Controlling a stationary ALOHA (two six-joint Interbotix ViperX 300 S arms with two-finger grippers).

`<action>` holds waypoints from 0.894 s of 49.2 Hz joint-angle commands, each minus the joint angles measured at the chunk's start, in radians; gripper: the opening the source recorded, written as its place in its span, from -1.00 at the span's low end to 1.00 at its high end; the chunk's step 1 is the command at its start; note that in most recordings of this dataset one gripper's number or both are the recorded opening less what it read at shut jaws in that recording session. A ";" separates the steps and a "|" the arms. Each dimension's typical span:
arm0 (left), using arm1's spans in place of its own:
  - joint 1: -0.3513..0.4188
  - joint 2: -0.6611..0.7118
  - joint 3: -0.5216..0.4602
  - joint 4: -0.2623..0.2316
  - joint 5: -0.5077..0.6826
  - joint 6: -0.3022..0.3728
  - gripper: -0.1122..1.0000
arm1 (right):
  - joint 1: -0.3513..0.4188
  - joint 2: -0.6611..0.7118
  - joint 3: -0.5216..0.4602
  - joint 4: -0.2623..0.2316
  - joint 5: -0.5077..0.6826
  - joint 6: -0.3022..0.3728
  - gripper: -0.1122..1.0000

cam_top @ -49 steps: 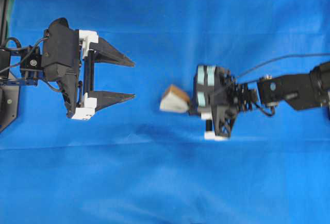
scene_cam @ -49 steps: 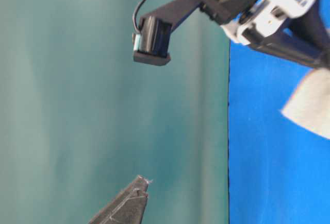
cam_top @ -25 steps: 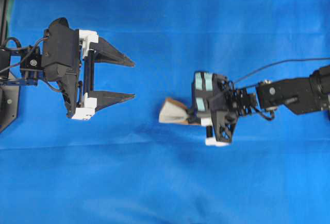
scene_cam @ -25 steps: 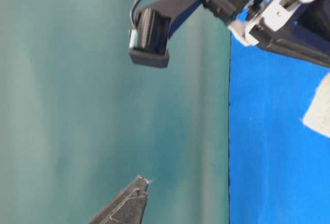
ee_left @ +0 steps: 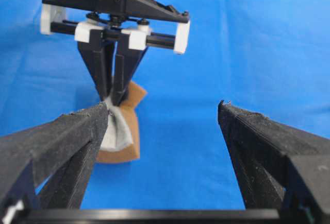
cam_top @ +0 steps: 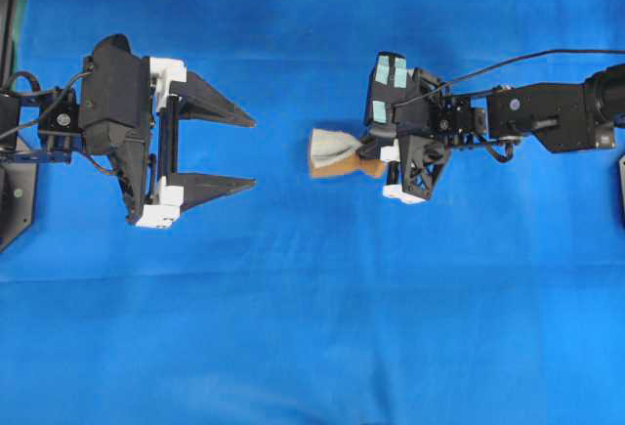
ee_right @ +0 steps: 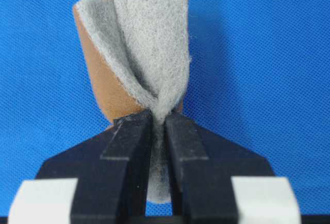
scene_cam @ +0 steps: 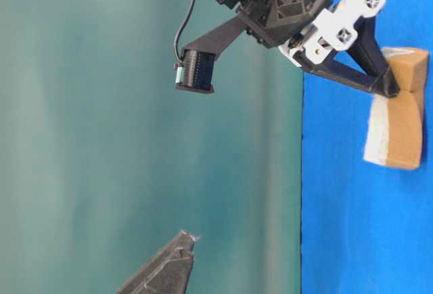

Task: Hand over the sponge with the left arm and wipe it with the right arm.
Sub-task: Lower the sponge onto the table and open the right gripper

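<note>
Pinching the sponge (cam_top: 337,151) hard at one end, the right tool (cam_top: 376,154) squeezes it so it folds, grey face inward, orange-brown backing outward. It sits over the blue counter (cam_top: 322,327), at three o'clock from the left tool (cam_top: 252,152), whose fingers (ee_left: 62,141) gape wide, holding nothing, well apart from it.

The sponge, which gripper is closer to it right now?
Right. The right gripper is clamped on the sponge, squeezing it. The left gripper stands open, apart from it across the blue cloth.
</note>
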 commanded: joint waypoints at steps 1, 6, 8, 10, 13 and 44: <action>-0.002 -0.008 -0.012 0.000 -0.009 0.000 0.71 | -0.028 -0.008 -0.003 -0.006 -0.003 -0.003 -0.56; -0.002 -0.006 -0.011 0.002 -0.011 0.000 0.71 | -0.020 -0.008 -0.003 -0.008 -0.006 -0.003 -0.56; -0.002 -0.006 -0.011 0.000 -0.011 0.000 0.71 | -0.015 -0.009 -0.003 -0.006 -0.008 -0.003 -0.56; -0.002 -0.006 -0.011 0.000 -0.011 0.000 0.71 | -0.008 -0.009 -0.003 -0.006 -0.009 -0.003 -0.56; -0.002 -0.006 -0.011 0.002 -0.011 0.000 0.71 | 0.002 -0.009 -0.003 -0.006 -0.018 0.000 -0.56; -0.002 -0.006 -0.011 0.002 -0.009 0.000 0.71 | 0.037 -0.012 -0.014 -0.003 -0.025 0.009 0.17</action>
